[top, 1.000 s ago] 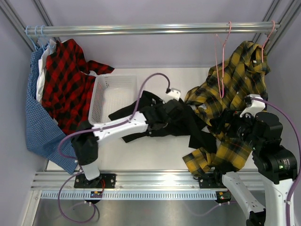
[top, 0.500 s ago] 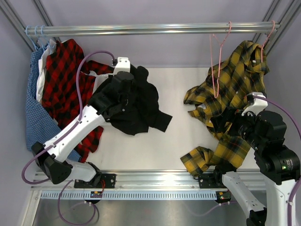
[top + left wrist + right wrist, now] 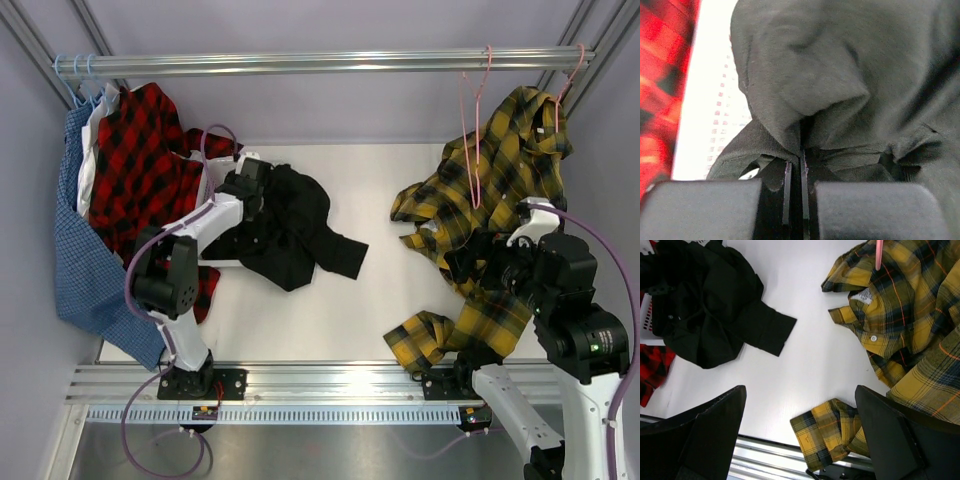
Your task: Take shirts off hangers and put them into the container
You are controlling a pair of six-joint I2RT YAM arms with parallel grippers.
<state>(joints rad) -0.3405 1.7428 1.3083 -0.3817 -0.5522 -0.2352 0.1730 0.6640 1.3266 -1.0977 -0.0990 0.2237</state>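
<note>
The black shirt [image 3: 295, 228] lies bunched over the white container [image 3: 214, 262], hiding most of it; one sleeve trails onto the table. My left gripper [image 3: 262, 198] is buried in the bundle, shut on a fold of the black shirt [image 3: 805, 70], with the container's mesh [image 3: 720, 117] just beside it. The yellow plaid shirt [image 3: 505, 185] hangs from a pink hanger [image 3: 572, 72] at the rail's right end, its lower part and a cuff [image 3: 825, 435] resting on the table. An empty pink hanger [image 3: 474, 130] dangles beside it. My right gripper [image 3: 800, 390] is open above the table, near the plaid shirt [image 3: 912, 320].
A red-and-black plaid shirt [image 3: 140, 175] and a blue checked shirt [image 3: 85, 265] hang on light blue hangers [image 3: 75, 75] at the left end of the metal rail [image 3: 320, 63]. An aluminium rail [image 3: 330, 385] borders the table's near edge.
My left arm has carried the black shirt from the table's middle leftwards onto the container and lowered it there. The empty pink hanger has swung slightly. The right arm has barely moved.
</note>
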